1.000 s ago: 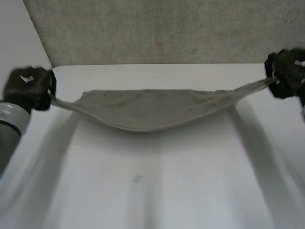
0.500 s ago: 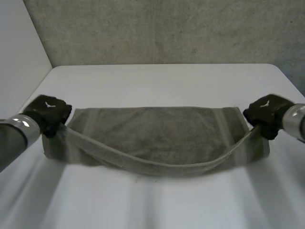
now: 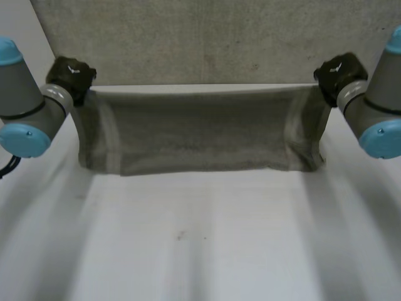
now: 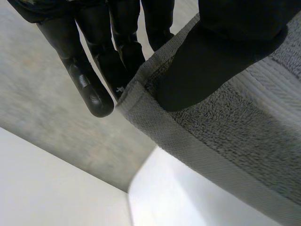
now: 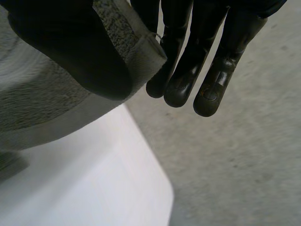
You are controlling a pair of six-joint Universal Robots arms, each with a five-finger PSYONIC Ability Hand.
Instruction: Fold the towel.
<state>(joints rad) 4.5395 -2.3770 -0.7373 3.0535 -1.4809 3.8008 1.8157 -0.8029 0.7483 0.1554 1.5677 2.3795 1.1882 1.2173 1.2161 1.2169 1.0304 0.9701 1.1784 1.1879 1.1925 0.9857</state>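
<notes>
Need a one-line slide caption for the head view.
Left robot hand and right robot hand each pinch a top corner of the grey towel, holding it spread over the white table.

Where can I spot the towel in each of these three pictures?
Head view: the towel hangs spread between the left hand and the right hand, each holding a top corner.
Left wrist view: one towel corner is pinched between the left hand thumb and its fingers.
Right wrist view: the other towel corner is pinched by the right hand.
Shared landmark: the white table below the towel.
</notes>
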